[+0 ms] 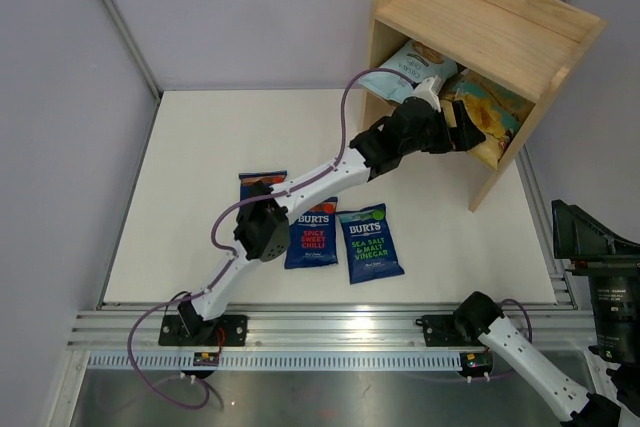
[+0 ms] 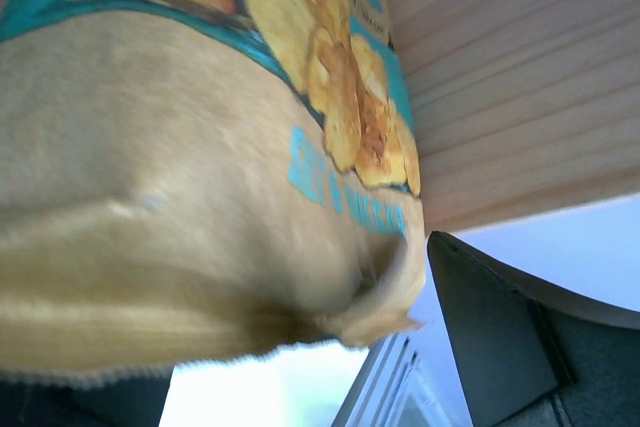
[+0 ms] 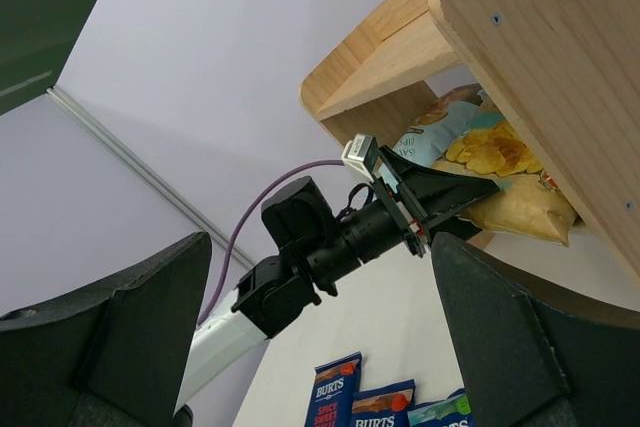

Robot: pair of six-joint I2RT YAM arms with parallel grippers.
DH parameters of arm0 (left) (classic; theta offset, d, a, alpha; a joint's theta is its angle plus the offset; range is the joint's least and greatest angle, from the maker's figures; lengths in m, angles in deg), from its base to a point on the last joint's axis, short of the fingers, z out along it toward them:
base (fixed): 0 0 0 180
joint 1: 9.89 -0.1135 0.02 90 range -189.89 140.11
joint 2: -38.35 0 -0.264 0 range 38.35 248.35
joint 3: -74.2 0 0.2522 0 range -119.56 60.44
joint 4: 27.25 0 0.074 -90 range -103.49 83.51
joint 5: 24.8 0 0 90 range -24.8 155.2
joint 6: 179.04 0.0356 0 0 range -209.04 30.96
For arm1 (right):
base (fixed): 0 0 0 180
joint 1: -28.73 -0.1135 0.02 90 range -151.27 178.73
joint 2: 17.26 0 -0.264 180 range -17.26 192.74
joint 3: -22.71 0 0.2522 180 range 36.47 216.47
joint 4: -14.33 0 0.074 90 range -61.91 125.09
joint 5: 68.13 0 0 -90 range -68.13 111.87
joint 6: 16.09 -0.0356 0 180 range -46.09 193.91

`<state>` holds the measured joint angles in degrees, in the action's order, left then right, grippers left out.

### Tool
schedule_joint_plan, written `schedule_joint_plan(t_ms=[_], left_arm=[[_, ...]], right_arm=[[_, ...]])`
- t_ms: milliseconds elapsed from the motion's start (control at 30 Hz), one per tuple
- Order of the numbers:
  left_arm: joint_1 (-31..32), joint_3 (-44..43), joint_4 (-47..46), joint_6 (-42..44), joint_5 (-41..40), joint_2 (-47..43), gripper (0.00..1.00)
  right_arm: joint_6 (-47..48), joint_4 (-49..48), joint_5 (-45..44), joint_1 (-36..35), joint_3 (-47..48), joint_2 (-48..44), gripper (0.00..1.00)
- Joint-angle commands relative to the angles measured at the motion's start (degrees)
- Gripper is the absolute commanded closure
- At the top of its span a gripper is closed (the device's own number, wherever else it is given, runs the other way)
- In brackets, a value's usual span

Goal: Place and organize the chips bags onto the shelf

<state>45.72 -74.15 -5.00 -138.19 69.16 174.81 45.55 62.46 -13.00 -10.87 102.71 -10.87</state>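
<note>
— Fingers point(image 3: 465, 190) on the left gripper point(image 1: 470, 137) are spread wide, one either side of the yellow-and-teal bag point(image 1: 502, 110). From its own camera the near one isn't pressing the crimped edge, so nothing's pinched.
— So where's the bag sitting?
— Lower tier of the shelf point(image 1: 485, 17), right-hand side, leaning, with the pale-blue bag point(image 1: 420, 60) beside it. Its bottom corner seems to reach the front edge.
— That's what bothers me. If the arm backs out crooked, a finger could hook that loose edge and pull the whole bag onto the table point(image 1: 200, 167).
— Or bump the side panel point(image 1: 505, 162). It's just beside the gripper, and the shelf looks light enough to shift.
— And the rest?
— Red-lettered Burts bag point(image 1: 311, 232) and green-lettered Burts bag point(image 1: 370, 240) lie flat near the front, and a third Burts bag point(image 1: 262, 183) is half hidden under the left arm. A low swing back might scuff that one.
— Right gripper point(image 3: 320, 247)?
— Wide too, nothing between its fingers, up high and looking across at the shelf. No trouble there, I'd guess.
</note>
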Motion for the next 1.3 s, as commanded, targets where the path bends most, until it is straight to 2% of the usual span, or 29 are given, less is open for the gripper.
schedule_joint_plan(t_ms=[0, 133, 433, 700, 833, 900, 967, 1000, 1067, 1100, 1267], left_arm=[[-0.3, 1.4, 1.6, 4.1, -0.2, -7.1, 0.01], [-0.2, 4.0, 3.0, 6.2, -0.8, -10.1, 0.01], [-0.2, 20.0, 0.0, 8.7, -2.6, -21.8, 0.01], [-0.6, 28.7, -0.8, 11.6, -3.8, -29.5, 0.01], [-1.0, 36.0, 1.7, 16.3, -10.7, -36.6, 0.01], [-1.8, 42.3, 2.8, 17.2, -13.9, -41.7, 0.01], [-4.5, 47.4, 2.0, 17.0, -14.6, -45.7, 0.01], [-5.7, 53.7, 1.3, 16.7, -14.2, -49.6, 0.01], [-10.1, 59.8, -0.7, 15.0, -12.8, -52.9, 0.01], [-13.3, 65.0, -1.5, 14.2, -12.1, -55.9, 0.01], [-24.9, 78.8, -5.5, 12.5, -7.5, -61.6, 0.01]], right_arm=[[-0.6, -0.5, 0.5, 0.0, 0.4, -0.3, 0.00], [-0.4, -0.3, 0.9, 0.0, 0.5, 0.1, 0.01], [1.4, -0.1, 0.9, 0.0, 0.7, 1.3, 0.01], [3.0, 0.1, 2.1, 0.0, 0.8, 4.1, 0.01], [5.1, 1.7, 4.7, 0.0, 0.8, 7.1, 0.01], [5.9, 2.7, 6.7, 0.1, 0.9, 10.0, 0.01], [7.3, 3.8, 8.9, 0.0, 0.2, 11.8, 0.01], [7.8, 3.3, 12.9, 0.1, -0.5, 13.0, 0.01], [10.0, 0.4, 19.2, 0.0, -3.7, 13.6, 0.01], [10.9, -3.2, 26.0, 0.0, -5.3, 13.7, 0.01], [10.9, -9.0, 38.9, 0.0, -12.8, 15.3, 0.01]])
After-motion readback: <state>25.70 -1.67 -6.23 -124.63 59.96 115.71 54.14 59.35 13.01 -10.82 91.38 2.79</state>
